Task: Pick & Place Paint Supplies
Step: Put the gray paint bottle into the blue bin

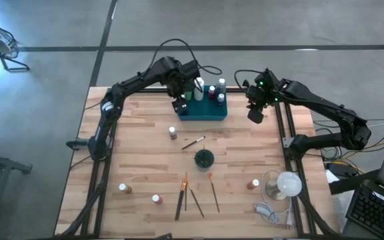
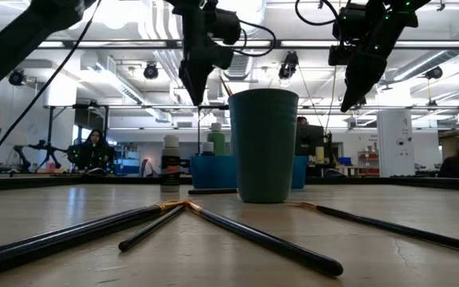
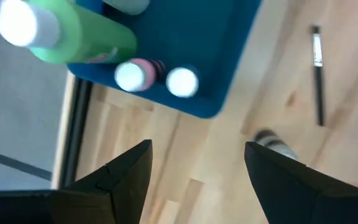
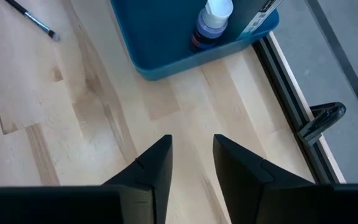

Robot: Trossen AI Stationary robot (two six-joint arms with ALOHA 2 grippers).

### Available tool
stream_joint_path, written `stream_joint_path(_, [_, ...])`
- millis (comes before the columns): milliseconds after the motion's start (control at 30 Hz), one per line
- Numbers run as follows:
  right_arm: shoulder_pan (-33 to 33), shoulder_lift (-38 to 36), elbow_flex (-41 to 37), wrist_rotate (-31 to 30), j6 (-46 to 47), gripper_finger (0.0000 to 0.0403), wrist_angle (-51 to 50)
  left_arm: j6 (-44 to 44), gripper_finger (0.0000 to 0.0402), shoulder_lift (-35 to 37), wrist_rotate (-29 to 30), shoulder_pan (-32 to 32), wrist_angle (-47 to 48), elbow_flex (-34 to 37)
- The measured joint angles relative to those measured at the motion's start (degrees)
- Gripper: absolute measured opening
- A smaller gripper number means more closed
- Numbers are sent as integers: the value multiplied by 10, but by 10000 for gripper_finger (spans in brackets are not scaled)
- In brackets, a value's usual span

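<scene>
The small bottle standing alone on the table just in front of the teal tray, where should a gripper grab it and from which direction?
The small bottle stands upright with bare wood all round. Probably best: come straight down from above and close on the body just under its white cap. The left gripper is open and nearest, beside the teal tray; the brush lies clear of it. The right gripper is open beyond the tray's other end.

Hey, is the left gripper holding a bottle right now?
No, the left gripper is open and empty above the bare table beside the teal tray.

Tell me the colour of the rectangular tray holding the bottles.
Teal blue. The tray shows best in the right wrist view, its rim and floor plainly visible.
</scene>
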State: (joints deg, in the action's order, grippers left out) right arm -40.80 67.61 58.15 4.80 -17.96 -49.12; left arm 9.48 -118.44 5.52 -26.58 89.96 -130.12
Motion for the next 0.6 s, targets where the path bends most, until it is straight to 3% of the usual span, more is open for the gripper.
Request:
stream_joint_path(200, [0,0,0,-5,-1,137,1,-43,259,66,-15,28,-1,79])
stream_joint_path(600, [0,0,0,-5,32,167,20,-208,259,246,-15,62,-119,346])
